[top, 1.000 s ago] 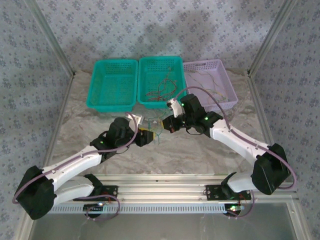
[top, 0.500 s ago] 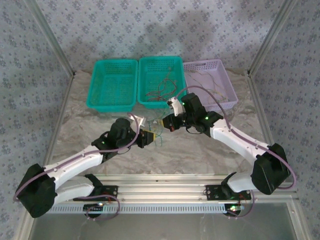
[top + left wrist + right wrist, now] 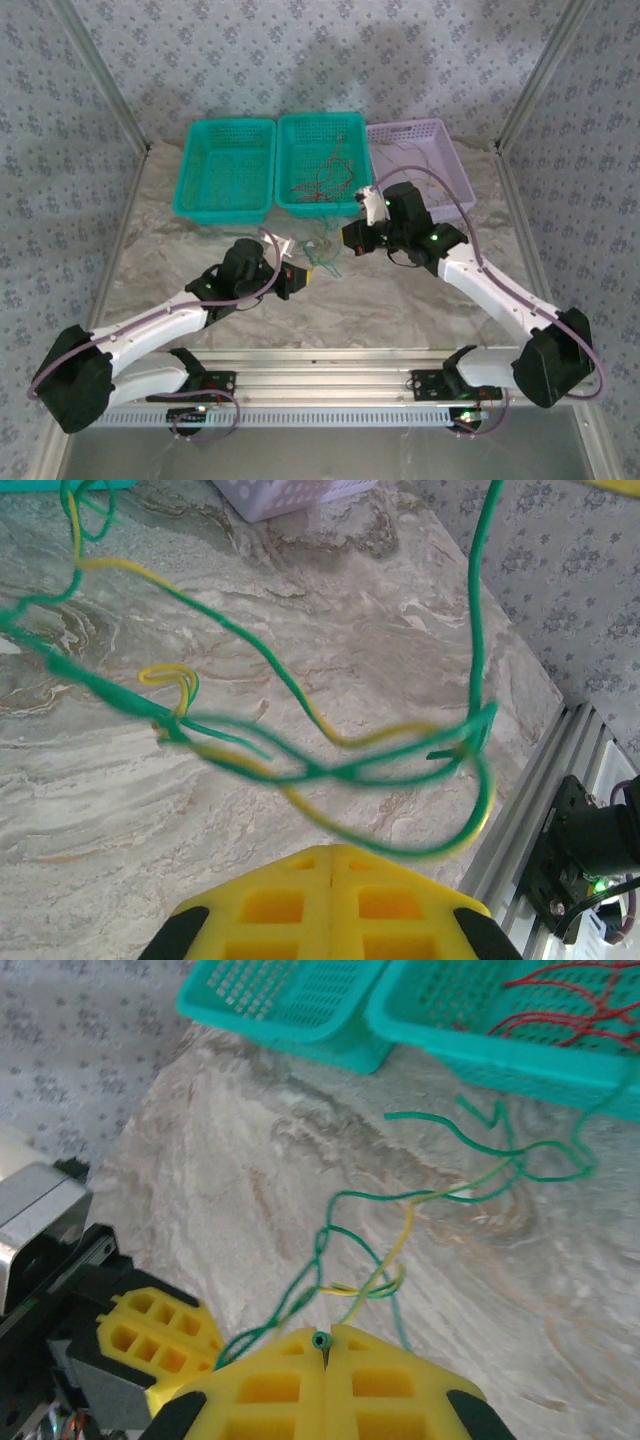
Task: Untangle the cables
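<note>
**Thin green and yellow wires (image 3: 475,730) in a curly knot**

The bendy wires hang just in front of the middle teal mesh basket (image 3: 320,119). The right gripper (image 3: 325,1338) pinches a green end. The left gripper (image 3: 331,852) is squeezed shut beside them.

Robotics laboratory test cell: two white-and-black machines, the left arm (image 3: 150,325) and the right arm (image 3: 490,285), are bolted by their bases to an aluminium rail (image 3: 330,385) along the near edge of a table (image 3: 330,320) covered in a marble-print sheet. Slanting metal frame posts (image 3: 103,75) rise at the sides, and grey patterned cloth (image 3: 320,50) hangs as walls around the enclosure. A teal basket (image 3: 225,213), a second teal basket (image 3: 320,117) and a lilac basket (image 3: 452,195) stand in a row at the far end. A green indicator light (image 3: 463,412) glows at the right arm's base.
</note>
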{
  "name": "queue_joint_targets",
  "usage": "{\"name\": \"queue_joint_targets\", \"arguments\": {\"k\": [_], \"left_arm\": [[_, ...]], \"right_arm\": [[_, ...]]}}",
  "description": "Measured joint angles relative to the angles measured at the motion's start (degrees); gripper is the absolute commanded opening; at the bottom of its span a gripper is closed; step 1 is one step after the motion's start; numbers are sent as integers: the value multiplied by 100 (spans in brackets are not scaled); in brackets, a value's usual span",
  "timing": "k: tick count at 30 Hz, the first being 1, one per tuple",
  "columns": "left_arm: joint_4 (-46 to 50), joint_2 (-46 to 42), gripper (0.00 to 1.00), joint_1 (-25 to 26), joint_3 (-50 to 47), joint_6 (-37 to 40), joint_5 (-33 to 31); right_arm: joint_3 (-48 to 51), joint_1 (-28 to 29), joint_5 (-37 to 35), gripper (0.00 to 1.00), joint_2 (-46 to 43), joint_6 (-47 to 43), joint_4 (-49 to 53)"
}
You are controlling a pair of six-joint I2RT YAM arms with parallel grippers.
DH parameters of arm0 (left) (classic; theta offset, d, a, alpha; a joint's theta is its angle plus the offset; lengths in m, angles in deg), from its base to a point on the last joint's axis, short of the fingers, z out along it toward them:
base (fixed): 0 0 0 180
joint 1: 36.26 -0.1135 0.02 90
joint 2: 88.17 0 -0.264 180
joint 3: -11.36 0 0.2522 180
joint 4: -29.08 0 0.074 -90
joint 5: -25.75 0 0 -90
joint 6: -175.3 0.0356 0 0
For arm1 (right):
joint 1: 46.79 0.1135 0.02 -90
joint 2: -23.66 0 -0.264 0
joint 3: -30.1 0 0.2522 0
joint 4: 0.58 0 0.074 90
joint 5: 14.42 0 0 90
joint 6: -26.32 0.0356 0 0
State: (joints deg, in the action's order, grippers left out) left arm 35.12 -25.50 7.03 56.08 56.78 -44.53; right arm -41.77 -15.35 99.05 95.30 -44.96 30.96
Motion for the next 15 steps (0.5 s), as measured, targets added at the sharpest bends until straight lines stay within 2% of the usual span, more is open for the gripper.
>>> {"name": "queue_joint_targets", "arguments": {"k": [4,6,8,9,11,15], "left_arm": [[24,0,1,2,-50,0,2],[22,0,20,2,-50,9,0],[17,0,50,2,-50,31,-2],[15,2,59,2,-50,4,-2],[-2,13,69,2,-50,-15,-2],[-120,122,72,2,-48,-68,-2]], "right_arm": [[264,-404,-116,0,-212,227,-28],[345,-592,-98,0,-227,345,-48],[404,-713,-66,0,-227,448,-76],[422,-721,-39,0,-227,474,-92],[455,-721,24,0,-227,511,-136],[516,-824,-44,0,-260,595,-87]]}}
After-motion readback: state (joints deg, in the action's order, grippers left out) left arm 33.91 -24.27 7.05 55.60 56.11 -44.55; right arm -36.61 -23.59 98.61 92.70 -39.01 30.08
